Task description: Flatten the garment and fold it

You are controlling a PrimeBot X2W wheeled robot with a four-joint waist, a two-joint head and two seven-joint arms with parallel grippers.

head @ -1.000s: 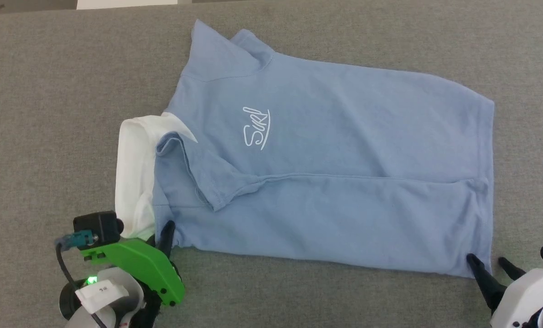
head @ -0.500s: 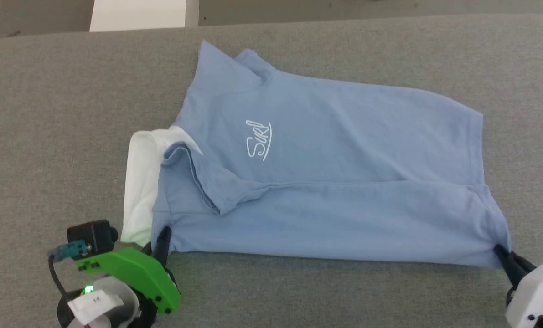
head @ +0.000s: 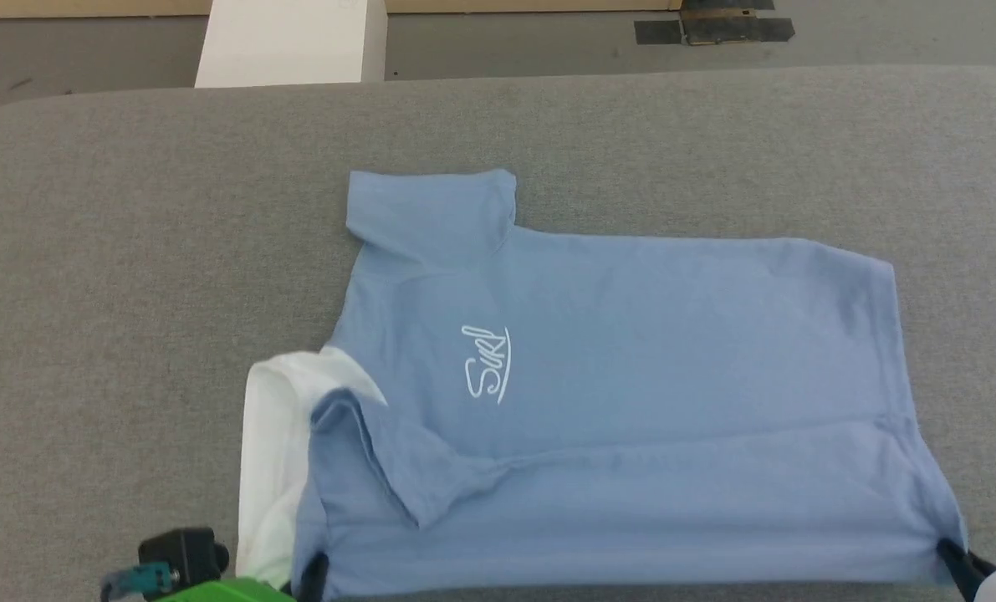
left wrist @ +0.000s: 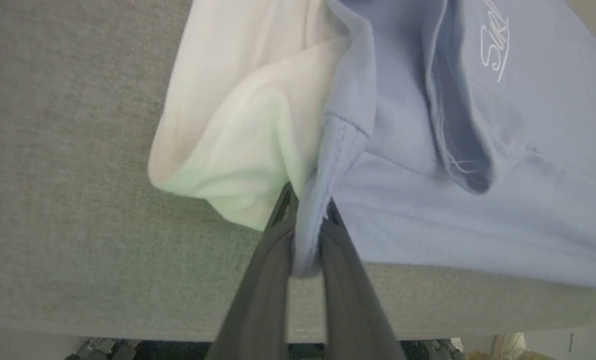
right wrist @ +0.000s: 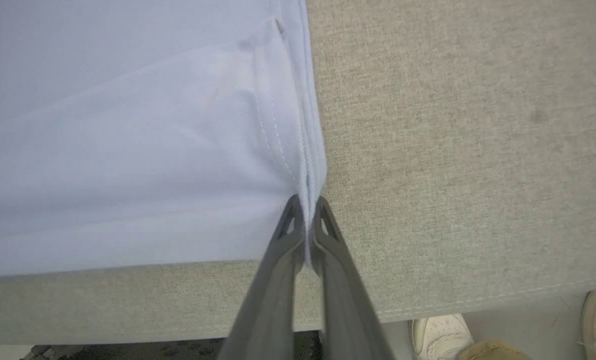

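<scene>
Pinching hard, the left fingers [left wrist: 282, 225] are closed on a bunched fold of the garment [head: 631, 376] at its near collar-end corner, and it looks like blue fabric alone sits between the tips. The right fingers [right wrist: 290, 225] are clamped narrow on the stitched hem corner at the opposite near end. Between those two grips the near edge runs straight along the front of the grey surface [head: 130, 251]. Beyond it the T-shirt lies spread out, white lettering [head: 487, 364] facing up, one sleeve flat on the far side, the near sleeve [head: 406, 468] flopped over onto the body. A white cloth [head: 268, 435] pokes out from under the collar end, touching the blue just beside the left grip. Soft, light cotton, this: I'd expect it to sag and crease wherever it's unsupported. Corners and stitched hems are the places to take hold, and that white cloth could ride along
</scene>
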